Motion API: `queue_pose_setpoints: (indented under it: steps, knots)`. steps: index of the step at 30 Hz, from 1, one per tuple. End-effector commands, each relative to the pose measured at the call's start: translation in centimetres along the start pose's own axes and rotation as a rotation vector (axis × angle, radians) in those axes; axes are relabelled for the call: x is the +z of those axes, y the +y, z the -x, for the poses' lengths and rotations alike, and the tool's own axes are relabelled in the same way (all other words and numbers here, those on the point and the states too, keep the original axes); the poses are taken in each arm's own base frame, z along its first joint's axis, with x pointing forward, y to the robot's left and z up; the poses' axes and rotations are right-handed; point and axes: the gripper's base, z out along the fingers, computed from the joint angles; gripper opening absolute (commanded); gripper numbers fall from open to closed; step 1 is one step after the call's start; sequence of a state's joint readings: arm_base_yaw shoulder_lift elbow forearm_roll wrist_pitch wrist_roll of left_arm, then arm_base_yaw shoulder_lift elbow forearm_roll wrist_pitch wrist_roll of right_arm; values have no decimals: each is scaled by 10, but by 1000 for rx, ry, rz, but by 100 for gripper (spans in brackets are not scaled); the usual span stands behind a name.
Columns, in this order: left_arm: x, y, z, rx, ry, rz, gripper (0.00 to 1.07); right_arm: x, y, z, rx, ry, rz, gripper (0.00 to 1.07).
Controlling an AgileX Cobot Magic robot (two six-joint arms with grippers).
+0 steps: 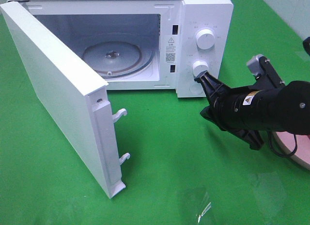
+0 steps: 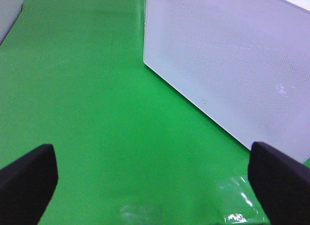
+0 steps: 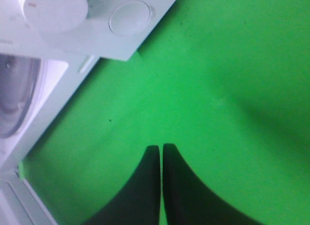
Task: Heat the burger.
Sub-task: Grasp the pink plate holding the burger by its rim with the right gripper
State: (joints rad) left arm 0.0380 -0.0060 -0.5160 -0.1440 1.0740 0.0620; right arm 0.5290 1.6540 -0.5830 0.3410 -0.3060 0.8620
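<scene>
Green cloth point(image 1: 193, 152) bears the open microwave point(image 1: 208, 11), turntable point(image 1: 114, 55) inside — left gripper point(image 2: 152, 159) spread, right gripper point(image 3: 161, 150) clenched

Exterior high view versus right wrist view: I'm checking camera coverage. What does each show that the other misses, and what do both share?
Only exterior high: the latch hooks on the door and a pink plate beneath the right arm. Only right wrist: a close-up of the right gripper, jaws pressed together, empty. Both: the lower knob on the microwave and the green cloth. Neither shows the burger.

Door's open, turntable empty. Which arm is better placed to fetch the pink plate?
Right, likely: the pink plate lies by its arm; the left gripper faces the open door's outer side.
</scene>
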Motion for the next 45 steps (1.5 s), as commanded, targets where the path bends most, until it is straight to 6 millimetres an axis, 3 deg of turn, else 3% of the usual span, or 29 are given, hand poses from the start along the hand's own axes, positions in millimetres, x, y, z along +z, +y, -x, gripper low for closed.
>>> queue_pose_setpoints:
  steps: [1,7,13,18,28,35,39,40,45]
  knots:
    - [-2,-1,-1,-8,-19,-3,101,-7,1,0,-122,38,-24,3]
    - [-2,-1,-1,-8,-19,-3,101,-14,6,-1,-306,106,-52,4]
    - [-2,-1,-1,-8,-19,-3,101,-21,15,-5,-577,279,-116,5]
    - [-2,-1,-1,-8,-19,-3,101,-23,19,-4,-648,329,-145,6]
    - [-2,-1,-1,-8,-19,-3,101,-32,32,8,-968,473,-270,9]
    - [-2,-1,-1,-8,-19,-3,101,-38,38,17,-1072,512,-335,10]
    - [-2,-1,-1,-8,-19,-3,101,-39,35,29,-1044,517,-373,13]
    - [-2,-1,-1,-8,-19,-3,101,-40,31,38,-1023,517,-400,17]
    - [-2,-1,-1,-8,-19,-3,101,-40,25,46,-1018,524,-422,29]
